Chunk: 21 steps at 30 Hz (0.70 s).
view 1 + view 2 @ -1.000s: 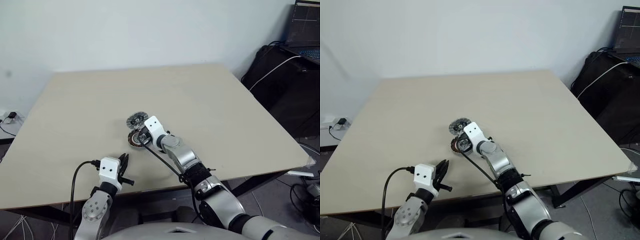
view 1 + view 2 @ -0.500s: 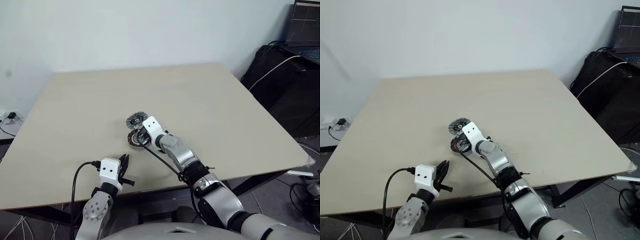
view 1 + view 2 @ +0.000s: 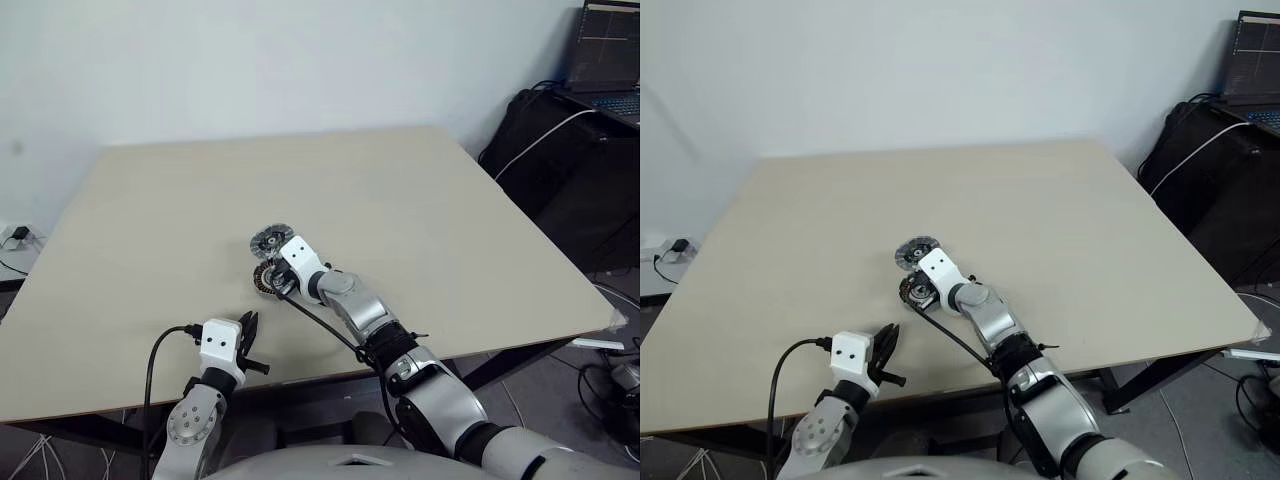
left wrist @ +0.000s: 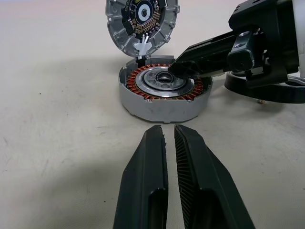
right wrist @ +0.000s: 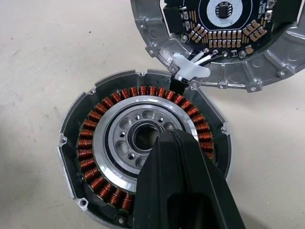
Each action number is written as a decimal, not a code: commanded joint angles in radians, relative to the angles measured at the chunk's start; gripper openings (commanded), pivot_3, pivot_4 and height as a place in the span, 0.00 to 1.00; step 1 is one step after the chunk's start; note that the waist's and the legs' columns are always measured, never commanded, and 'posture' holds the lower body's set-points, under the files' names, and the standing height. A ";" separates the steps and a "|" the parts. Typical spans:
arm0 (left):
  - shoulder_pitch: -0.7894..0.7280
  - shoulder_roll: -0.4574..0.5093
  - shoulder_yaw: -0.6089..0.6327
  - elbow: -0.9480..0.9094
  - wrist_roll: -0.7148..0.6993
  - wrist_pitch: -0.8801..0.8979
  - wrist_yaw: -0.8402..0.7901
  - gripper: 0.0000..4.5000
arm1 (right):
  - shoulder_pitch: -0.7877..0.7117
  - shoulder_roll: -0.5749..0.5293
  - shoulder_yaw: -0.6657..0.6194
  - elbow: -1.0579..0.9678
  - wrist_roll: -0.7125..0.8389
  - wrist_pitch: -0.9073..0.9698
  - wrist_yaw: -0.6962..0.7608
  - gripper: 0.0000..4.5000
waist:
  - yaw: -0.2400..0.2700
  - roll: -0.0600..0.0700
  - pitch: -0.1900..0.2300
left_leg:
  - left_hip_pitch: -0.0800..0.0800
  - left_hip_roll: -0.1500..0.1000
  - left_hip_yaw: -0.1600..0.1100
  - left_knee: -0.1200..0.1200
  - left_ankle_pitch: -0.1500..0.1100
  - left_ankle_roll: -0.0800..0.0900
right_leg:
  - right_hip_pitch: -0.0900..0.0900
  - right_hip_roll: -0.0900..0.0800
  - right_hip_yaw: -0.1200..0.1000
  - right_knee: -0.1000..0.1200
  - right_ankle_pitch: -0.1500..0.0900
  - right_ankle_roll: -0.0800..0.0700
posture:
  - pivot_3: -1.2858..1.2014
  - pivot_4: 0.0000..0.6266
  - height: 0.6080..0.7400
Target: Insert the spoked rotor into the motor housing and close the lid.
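Over housing [image 5: 143,157]: my right gripper [image 5: 178,143], clenched, rotor not yet seated. Left gripper [image 4: 169,136] near, nearly closed, empty. Next: insert rotor, fold lid [image 4: 142,19] down.

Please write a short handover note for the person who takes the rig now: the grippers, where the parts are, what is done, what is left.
Right gripper: shut, tips over the centre of the motor housing.
Left gripper: nearly shut, holding nothing, near the table edge, pointing at the housing.
Spoked rotor: on the table beside the housing, not yet inserted.
Lid: open, beside the housing, joined by white wires.
Left: insert the rotor, close the lid.
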 commanded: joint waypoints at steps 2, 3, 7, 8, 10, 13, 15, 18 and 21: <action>-0.008 -0.004 -0.009 -0.015 -0.009 -0.016 -0.006 0.10 | -0.010 0.016 -0.038 -0.038 0.004 -0.089 -0.058 0.00 | 0.000 0.000 0.000 | 0.000 0.000 0.000 0.000 0.000 0.000 | 0.000 0.000 0.000 0.000 0.000 0.000 | 0.52 0.00 1.00; -0.008 -0.004 -0.010 -0.015 -0.009 -0.016 -0.006 0.10 | -0.009 0.016 -0.037 -0.039 0.000 -0.111 -0.066 0.00 | 0.000 0.000 0.000 | 0.000 0.000 0.000 0.000 0.000 0.000 | 0.000 0.000 0.000 0.000 0.000 0.000 | 0.52 0.00 1.00; -0.010 -0.005 -0.012 -0.013 -0.009 -0.013 -0.008 0.10 | 0.002 0.015 -0.015 -0.047 -0.011 -0.152 -0.051 0.00 | 0.000 0.000 0.000 | 0.000 0.000 0.000 0.000 0.000 0.000 | 0.000 0.000 0.000 0.000 0.000 0.000 | 0.52 0.00 1.00; -0.010 -0.005 -0.012 -0.013 -0.009 -0.012 -0.008 0.10 | 0.003 0.017 -0.012 -0.048 -0.010 -0.150 -0.043 0.00 | 0.000 0.000 0.000 | 0.000 0.000 0.000 0.000 0.000 0.000 | 0.000 0.001 0.000 0.000 0.000 0.000 | 0.52 0.00 1.00; -0.011 -0.005 -0.014 -0.013 -0.009 -0.011 -0.009 0.10 | 0.004 0.018 -0.007 -0.046 -0.008 -0.141 -0.028 0.00 | 0.000 0.000 0.000 | 0.000 0.000 0.000 0.000 0.000 0.000 | 0.000 0.000 0.000 0.000 0.000 0.000 | 0.52 0.00 1.00; -0.011 -0.006 -0.016 -0.013 -0.009 -0.009 -0.008 0.10 | 0.001 0.018 -0.005 -0.039 -0.012 -0.136 -0.019 0.00 | 0.000 0.000 0.000 | 0.000 0.000 0.000 0.000 0.000 0.000 | 0.000 0.000 0.000 0.000 0.000 0.000 | 0.52 0.00 1.00; -0.010 -0.007 -0.017 -0.013 -0.010 -0.009 -0.006 0.10 | -0.005 0.019 -0.007 -0.028 -0.014 -0.136 -0.019 0.00 | 0.000 0.000 0.000 | 0.000 0.000 0.000 0.000 0.000 0.000 | 0.000 0.000 0.000 0.000 0.000 0.000 | 0.52 0.00 1.00; -0.009 -0.007 -0.018 -0.010 -0.011 -0.010 -0.005 0.10 | -0.010 0.021 -0.007 -0.017 -0.015 -0.137 -0.019 0.00 | 0.000 0.000 0.000 | 0.000 0.000 0.000 0.000 0.000 0.000 | 0.000 0.000 0.000 0.001 0.000 0.000 | 0.52 0.00 1.00; -0.008 -0.007 -0.019 -0.011 -0.013 -0.010 -0.004 0.10 | -0.014 0.023 0.001 0.000 -0.021 -0.134 -0.017 0.00 | 0.000 0.000 0.000 | 0.000 0.000 0.000 0.000 0.000 0.000 | 0.000 0.000 0.000 0.001 0.000 0.000 | 0.52 0.00 1.00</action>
